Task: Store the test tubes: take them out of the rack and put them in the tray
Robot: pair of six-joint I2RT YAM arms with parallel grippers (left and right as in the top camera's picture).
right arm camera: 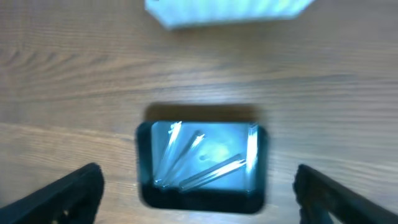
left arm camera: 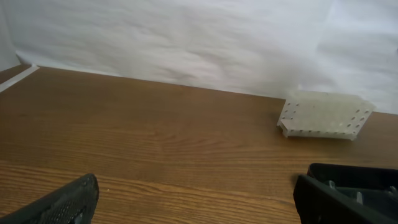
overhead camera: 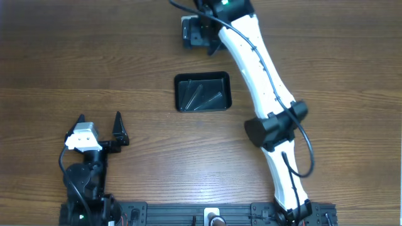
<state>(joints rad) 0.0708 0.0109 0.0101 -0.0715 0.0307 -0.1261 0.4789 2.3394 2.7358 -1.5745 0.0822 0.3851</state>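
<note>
Since my right gripper (right arm camera: 196,171) hangs over the tray (overhead camera: 178,94) with its fingers spread wide and empty, I'd carry it to the rack (left arm camera: 323,115) just beyond, and check every hole first. Several test tubes (right arm camera: 186,149) lie in the tray. My left gripper (overhead camera: 99,117) sits near-left, wide and empty too.

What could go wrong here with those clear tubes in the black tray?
The tubes lie loose and crisscross in the shallow tray, so a nudge from the right arm above, jaws wide open, might roll them or shift the tray. The small rack nearby could also get knocked if the arm swings back.
</note>
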